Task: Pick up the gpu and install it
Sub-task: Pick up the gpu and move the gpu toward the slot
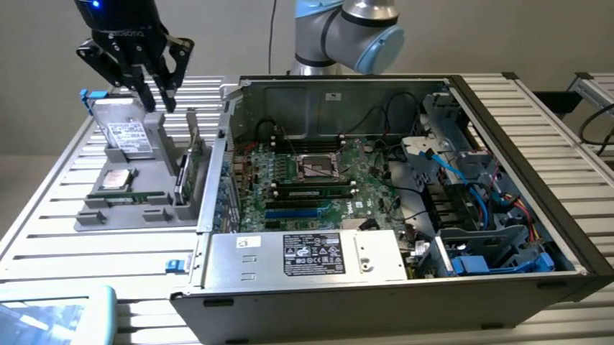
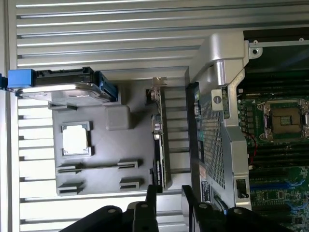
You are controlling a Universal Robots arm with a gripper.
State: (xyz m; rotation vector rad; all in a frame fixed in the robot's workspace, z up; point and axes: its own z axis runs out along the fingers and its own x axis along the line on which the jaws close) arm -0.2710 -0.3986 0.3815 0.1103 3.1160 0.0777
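A slatted aluminium table (image 1: 48, 244) is recorded as the work surface. It carries a grey parts tray (image 1: 123, 218) and, beside it, an open desktop computer case (image 1: 525, 136).

The gripper (image 1: 161, 105) is found hovering above the tray, clear of everything on it. Its black fingers (image 2: 151, 203) are seen set apart, with nothing held between them.

The gpu (image 1: 190, 167) is noted standing on edge in a slot of the tray, below the gripper and slightly off to the case side. In the wrist view the card is seen edge-on, roughly in line with the gap between the fingers. No contact with the card is observed.

A silver hard drive (image 1: 125, 134) with blue side rails is propped up in the tray below the gripper, on the side away from the case. A processor and a memory stick (image 1: 126, 195) lie flat further off along the tray.

Inside the case, well apart from the gripper, the motherboard (image 1: 317, 180) is exposed. The power supply (image 1: 307, 255) sits along the case edge nearest the exterior camera.
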